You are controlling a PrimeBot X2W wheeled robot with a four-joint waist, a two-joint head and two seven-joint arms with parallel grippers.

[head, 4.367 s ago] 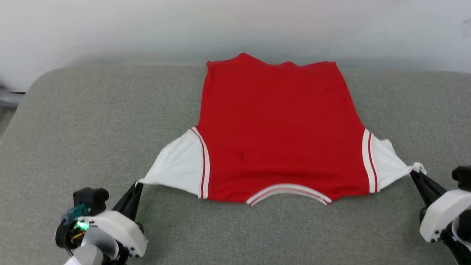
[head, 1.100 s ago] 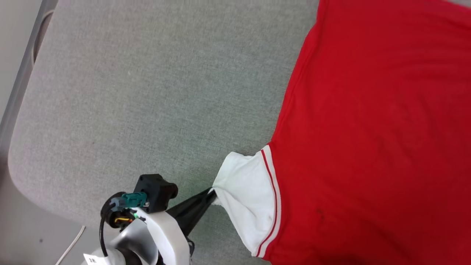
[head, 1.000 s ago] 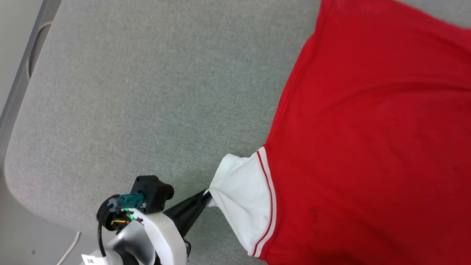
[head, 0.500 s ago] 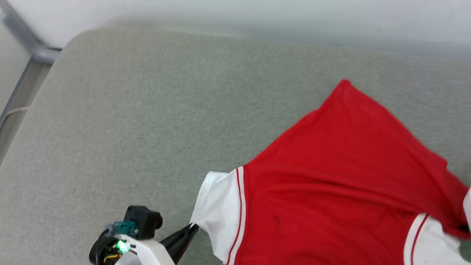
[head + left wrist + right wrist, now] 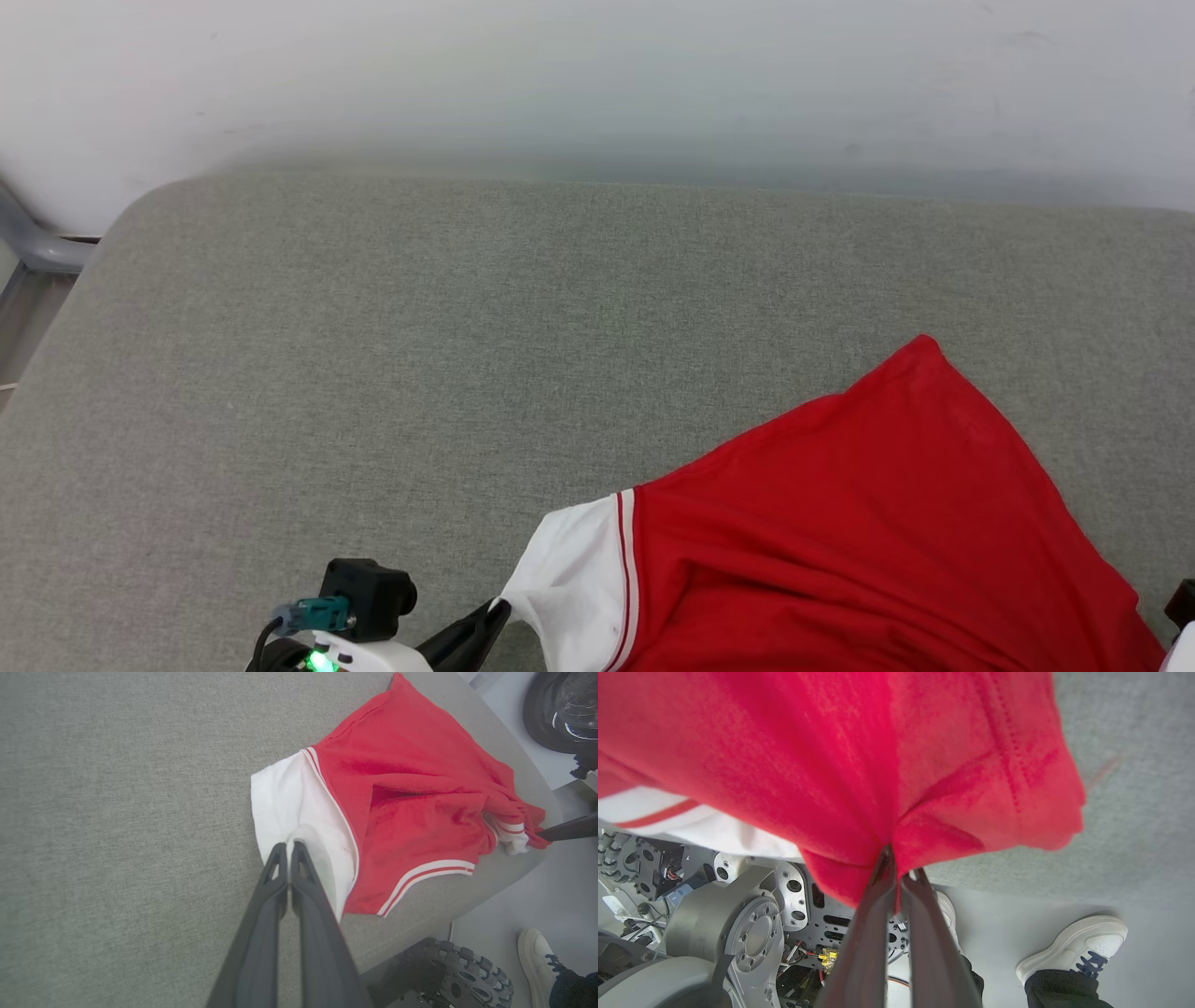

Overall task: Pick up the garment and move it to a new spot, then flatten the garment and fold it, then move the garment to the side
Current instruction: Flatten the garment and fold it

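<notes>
Left tool (image 5: 288, 845) low over worktop (image 5: 373, 327) near front edge, pinching garment (image 5: 840, 523) at white sleeve (image 5: 280, 802); right tool (image 5: 896, 858) past worktop edge, clamped on red fabric

This looks like a robot test room or lab. The work surface is a wide table (image 5: 373, 373) with rounded corners, covered in grey cloth. In the head view it stands against a bare white wall (image 5: 597, 75) at 12 o'clock, with a grey pipe (image 5: 33, 245) at 9 o'clock. In the left wrist view, past the table's edge at 4 o'clock, there is a smooth pale floor (image 5: 504, 924) and a knobbly wheel (image 5: 460, 975) (just under the table's edge). The right wrist view shows a bare metal machine base (image 5: 752, 919) with open wiring at 8 o'clock, and a person's white shoe (image 5: 1071, 947) at 4 o'clock.
</notes>
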